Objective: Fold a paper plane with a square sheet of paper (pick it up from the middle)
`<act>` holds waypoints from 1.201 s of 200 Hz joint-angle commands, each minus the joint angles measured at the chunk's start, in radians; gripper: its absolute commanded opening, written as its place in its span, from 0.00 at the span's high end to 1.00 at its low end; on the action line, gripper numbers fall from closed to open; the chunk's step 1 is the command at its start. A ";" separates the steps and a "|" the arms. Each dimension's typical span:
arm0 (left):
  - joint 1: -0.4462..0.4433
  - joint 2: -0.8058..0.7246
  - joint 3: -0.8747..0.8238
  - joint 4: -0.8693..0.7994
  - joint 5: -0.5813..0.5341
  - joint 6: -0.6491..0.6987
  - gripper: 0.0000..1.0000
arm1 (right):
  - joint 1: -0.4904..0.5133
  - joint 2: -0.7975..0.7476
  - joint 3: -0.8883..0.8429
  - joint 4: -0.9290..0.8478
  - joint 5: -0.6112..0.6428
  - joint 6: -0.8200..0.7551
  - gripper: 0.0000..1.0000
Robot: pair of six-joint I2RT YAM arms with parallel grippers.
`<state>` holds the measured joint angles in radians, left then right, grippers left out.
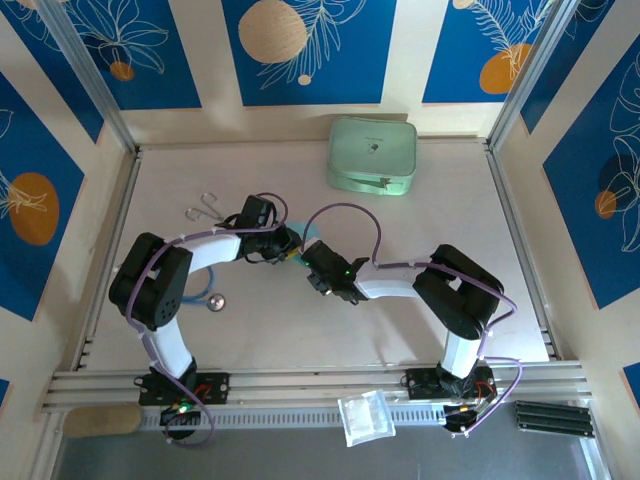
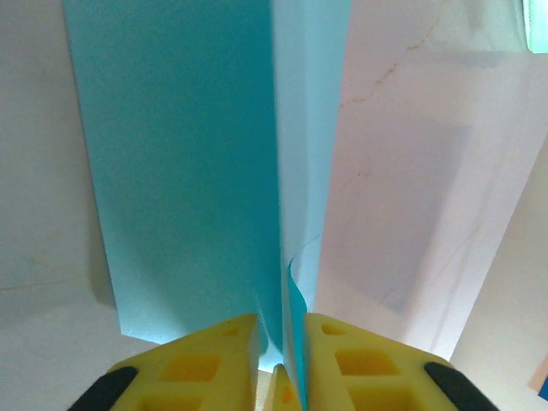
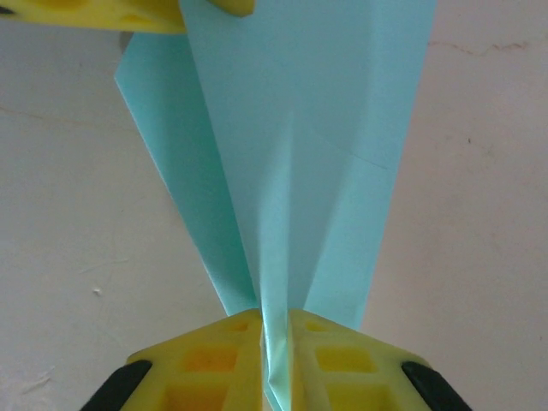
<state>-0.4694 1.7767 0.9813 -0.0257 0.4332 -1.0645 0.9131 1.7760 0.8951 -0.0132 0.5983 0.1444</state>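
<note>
**Inspection: both claws on the sky-blue paper at mid-table**

Location. In the overhead view the left gripper and the right gripper meet nose to nose near the middle of the table. The sky-blue paper lies between them on the table surface.

Left claw. In the left wrist view the two yellow fingers stand a narrow gap apart. A raised fold of the paper runs straight out from that gap, away from the camera. The panel left of the fold lies flat on the table and reads darker. The strip right of the fold is paler. The paper's near edge sits just beside the left finger. Whether the pads actually press the fold cannot be told.

Right claw. In the right wrist view the yellow fingers are drawn in tight on either side of the paper's centre crease. The paper is pinched and slightly crumpled between them, so this claw is closed on the paper. The paper narrows toward this gripper and widens away from it. At the top of that view a yellow finger of the left gripper overlaps the paper's far edge.

Other items. A mint-green case sits at the far edge of the table, well apart from both grippers.
</note>
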 commanded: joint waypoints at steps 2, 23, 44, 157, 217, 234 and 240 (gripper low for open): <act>0.007 -0.061 0.017 -0.035 -0.040 0.021 0.73 | -0.011 -0.025 0.022 -0.016 -0.021 -0.005 0.87; 0.025 -0.127 -0.012 -0.047 -0.094 0.024 0.62 | -0.033 -0.040 0.025 -0.042 -0.090 0.000 0.90; 0.033 -0.209 -0.066 -0.047 -0.156 0.028 0.56 | -0.066 -0.054 0.031 -0.071 -0.198 0.015 0.91; -0.017 -0.084 -0.171 0.267 0.005 -0.022 0.75 | -0.219 -0.061 0.047 -0.104 -0.591 0.054 0.92; -0.025 0.019 -0.075 0.117 -0.002 -0.001 0.82 | -0.214 -0.060 0.046 -0.105 -0.529 0.043 0.92; -0.028 0.036 -0.068 0.104 -0.003 -0.003 0.82 | -0.201 -0.057 0.050 -0.109 -0.488 0.041 0.91; -0.029 0.042 -0.065 0.098 -0.005 -0.003 0.82 | -0.195 -0.056 0.051 -0.109 -0.468 0.040 0.91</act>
<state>-0.4877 1.7844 0.8909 0.1322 0.4122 -1.0908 0.6994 1.7317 0.9165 -0.1009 0.0780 0.1974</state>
